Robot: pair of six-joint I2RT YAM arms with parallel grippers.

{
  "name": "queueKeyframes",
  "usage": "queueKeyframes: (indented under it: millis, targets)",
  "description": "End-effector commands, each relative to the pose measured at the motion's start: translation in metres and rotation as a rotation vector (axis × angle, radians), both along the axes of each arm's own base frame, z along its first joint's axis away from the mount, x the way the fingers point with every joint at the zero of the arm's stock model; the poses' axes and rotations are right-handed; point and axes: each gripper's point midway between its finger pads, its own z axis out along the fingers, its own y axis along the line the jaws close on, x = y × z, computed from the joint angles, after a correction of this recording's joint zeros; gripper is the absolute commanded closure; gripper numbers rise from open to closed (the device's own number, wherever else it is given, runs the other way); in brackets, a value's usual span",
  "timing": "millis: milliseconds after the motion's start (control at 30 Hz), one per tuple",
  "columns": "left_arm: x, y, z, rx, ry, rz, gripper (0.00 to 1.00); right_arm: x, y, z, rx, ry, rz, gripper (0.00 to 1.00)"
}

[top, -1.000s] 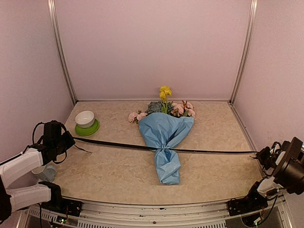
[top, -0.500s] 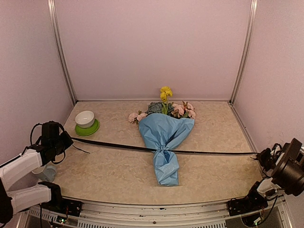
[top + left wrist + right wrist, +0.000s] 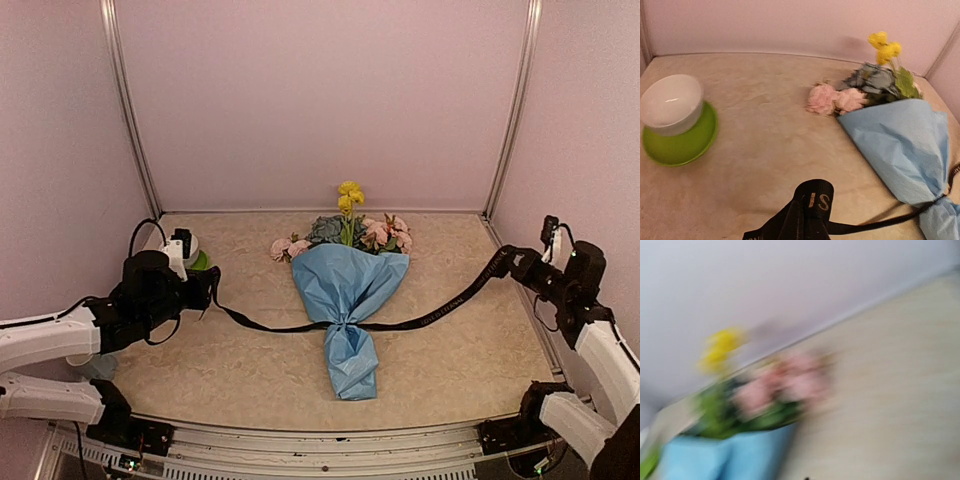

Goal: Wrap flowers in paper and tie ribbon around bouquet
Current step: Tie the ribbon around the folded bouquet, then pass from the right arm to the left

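The bouquet lies in mid-table, its light-blue paper [image 3: 348, 280] twisted into a cone with the tail towards me. The flowers [image 3: 345, 225] stick out at the far end: pink roses, yellow blooms, blue-green cluster. The black ribbon [image 3: 440, 312] crosses the cone's pinched neck and rises in a shallow V to both grippers. My left gripper [image 3: 210, 286] is shut on its left end, left of the cone; a lettered loop of ribbon [image 3: 813, 199] fills the bottom of the left wrist view. My right gripper [image 3: 503, 263] is shut on the right end. The right wrist view is blurred, showing flowers [image 3: 780, 385] and paper [image 3: 715, 460].
A white bowl [image 3: 670, 102] sits on a green saucer [image 3: 682, 147] at the far left, just behind my left arm. Pink walls with metal corner posts [image 3: 130, 130] close in the table on three sides.
Both arms have swung in from the near corners towards the bouquet, the right one far up along the right wall. The ribbon, pulled straight before, now sags into a V.
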Motion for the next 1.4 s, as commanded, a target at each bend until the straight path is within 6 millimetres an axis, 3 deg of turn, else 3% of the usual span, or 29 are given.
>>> queueKeyframes:
  millis: [0, 133, 167, 200, 300, 333, 400, 467, 567, 667, 733, 833, 867, 967, 1033, 1133, 1167, 1200, 1300, 1367]
  targets:
    - [-0.031, -0.087, 0.041, 0.053, -0.155, -0.400, 0.97, -0.007, 0.096, 0.070, -0.024, -0.183, 0.351, 1.00]
    - [-0.078, -0.153, 0.040, 0.139, -0.154, -0.711, 0.45, -0.039, 0.183, 0.141, -0.062, -0.406, 0.677, 1.00]
    - [-0.089, -0.167, 0.042, 0.187, -0.176, -0.768, 0.38, -0.046, 0.201, 0.160, -0.082, -0.466, 0.740, 1.00]
    - [-0.098, -0.179, 0.045, 0.221, -0.195, -0.816, 0.30, -0.054, 0.220, 0.164, -0.096, -0.491, 0.806, 1.00]
    - [-0.121, -0.212, 0.077, 0.212, -0.318, -0.931, 0.09, -0.074, 0.270, 0.189, -0.107, -0.567, 0.959, 1.00]
    - [-0.125, -0.221, 0.096, 0.165, -0.385, -0.956, 0.04, -0.080, 0.283, 0.193, -0.101, -0.584, 1.005, 1.00]
    - [-0.127, -0.235, 0.126, 0.086, -0.490, -0.984, 0.01, -0.092, 0.305, 0.203, -0.080, -0.629, 1.096, 1.00]
    - [-0.130, -0.253, 0.142, 0.059, -0.558, -1.037, 0.01, -0.098, 0.322, 0.212, -0.065, -0.652, 1.149, 1.00]
    - [-0.113, -0.283, 0.151, 0.058, -0.565, -1.028, 0.01, -0.100, 0.341, 0.219, -0.055, -0.667, 1.191, 1.00]
    - [-0.088, -0.301, 0.155, 0.058, -0.558, -0.962, 0.01, -0.106, 0.350, 0.229, -0.038, -0.695, 1.224, 1.00]
    - [-0.087, -0.308, 0.161, 0.022, -0.584, -0.972, 0.01, -0.109, 0.349, 0.237, -0.024, -0.725, 1.220, 1.00]
    - [-0.088, -0.315, 0.168, -0.038, -0.619, -0.973, 0.05, -0.111, 0.345, 0.244, -0.022, -0.755, 1.202, 1.00]
    - [-0.084, -0.316, 0.169, -0.050, -0.619, -0.953, 0.13, -0.112, 0.345, 0.244, -0.025, -0.759, 1.203, 1.00]
    - [-0.071, -0.314, 0.174, -0.056, -0.625, -0.889, 0.72, -0.114, 0.341, 0.242, -0.036, -0.752, 1.196, 1.00]
    - [-0.068, -0.310, 0.180, -0.070, -0.642, -0.862, 0.98, -0.111, 0.340, 0.237, -0.046, -0.728, 1.182, 1.00]
    - [-0.064, -0.302, 0.187, -0.083, -0.660, -0.834, 1.00, -0.099, 0.341, 0.216, -0.095, -0.640, 1.141, 1.00]
    - [-0.059, -0.297, 0.189, -0.086, -0.657, -0.812, 1.00, -0.091, 0.341, 0.205, -0.124, -0.588, 1.110, 0.95]
    - [-0.054, -0.293, 0.191, -0.086, -0.653, -0.788, 1.00, -0.081, 0.340, 0.189, -0.165, -0.510, 1.069, 0.81]
    - [-0.036, -0.283, 0.191, -0.093, -0.632, -0.731, 1.00, -0.046, 0.328, 0.117, -0.341, -0.234, 0.924, 0.51]
    - [-0.029, -0.278, 0.190, -0.096, -0.632, -0.708, 1.00, -0.043, 0.322, 0.064, -0.412, -0.066, 0.920, 0.43]
